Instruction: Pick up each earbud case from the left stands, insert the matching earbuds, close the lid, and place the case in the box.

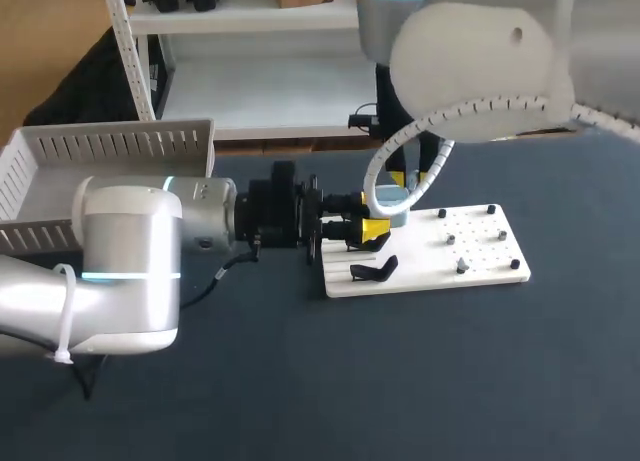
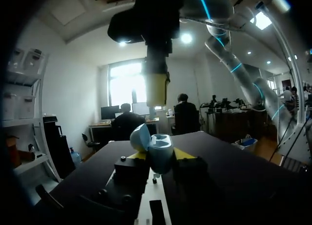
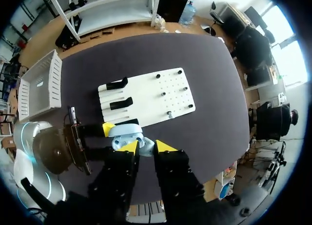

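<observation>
Pale blue and smooth with round corners, one earbud case [image 3: 126, 132] is in view. Its lid is open and tips up on one side. The open mouth faces up at the right gripper [image 3: 146, 147], which hangs just over it. The long side of the case lies about level with the table [image 1: 450, 381]. The left gripper [image 1: 368, 229] pinches the case from two sides and holds it up just above the near end of one white board [image 3: 151, 95]. I cannot tell what the right gripper holds. Two black stands [image 3: 116, 83] show clear on the board, and six small dark pegs [image 1: 450, 239] dot its other end. One white box [image 1: 60, 161] with slotted walls sits well apart from the case, by the left arm.
</observation>
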Controlling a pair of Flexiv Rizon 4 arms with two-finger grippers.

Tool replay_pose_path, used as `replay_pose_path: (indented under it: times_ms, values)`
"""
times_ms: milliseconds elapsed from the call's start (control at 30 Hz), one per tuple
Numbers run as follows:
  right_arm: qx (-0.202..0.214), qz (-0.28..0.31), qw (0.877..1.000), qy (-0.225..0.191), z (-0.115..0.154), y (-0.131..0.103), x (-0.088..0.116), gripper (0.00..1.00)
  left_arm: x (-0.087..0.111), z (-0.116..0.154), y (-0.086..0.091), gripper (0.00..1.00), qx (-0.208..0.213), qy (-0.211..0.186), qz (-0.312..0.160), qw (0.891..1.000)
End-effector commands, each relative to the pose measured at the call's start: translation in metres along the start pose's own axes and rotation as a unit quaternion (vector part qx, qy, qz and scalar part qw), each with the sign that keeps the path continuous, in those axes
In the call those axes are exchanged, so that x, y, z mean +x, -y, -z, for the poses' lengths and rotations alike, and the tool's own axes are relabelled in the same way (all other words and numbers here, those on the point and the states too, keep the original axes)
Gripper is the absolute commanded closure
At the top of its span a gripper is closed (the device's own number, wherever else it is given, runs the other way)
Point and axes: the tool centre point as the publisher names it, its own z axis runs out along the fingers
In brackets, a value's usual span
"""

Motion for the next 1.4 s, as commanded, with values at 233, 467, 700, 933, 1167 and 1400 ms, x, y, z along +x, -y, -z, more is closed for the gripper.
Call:
replay_pose_path:
  times_ms: [233,467,700,933,1167,1400]
  values:
    - [0.001,-0.001,1.0,0.004,-0.001,-0.001,0.003,1.0,0.001,-0.001,0.0,1.0,-0.002,0.001,-0.001,1.0]
    - [-0.002,-0.003,1.0,-0.002,-0.003,-0.006,0.009,1.0,0.001,-0.001,0.0,1.0,-0.002,0.001,-0.001,1.0]
    - [-0.01,-0.052,0.999,-0.004,-0.003,-0.008,0.011,1.0,0.001,-0.001,0.0,1.0,-0.002,0.001,-0.001,1.0]
    - [0.007,-0.082,0.997,-0.006,-0.006,-0.008,0.014,1.0,0.001,-0.001,0.0,1.0,-0.002,0.001,-0.001,1.0]
    - [0.023,-0.082,0.996,0.009,-0.005,-0.013,0.018,1.0,0.001,-0.001,0.0,1.0,-0.002,0.001,-0.001,1.0]
    - [0.04,-0.079,0.996,0.014,-0.007,-0.017,0.02,1.0,0.001,-0.001,0.0,1.0,-0.002,0.001,-0.001,1.0]
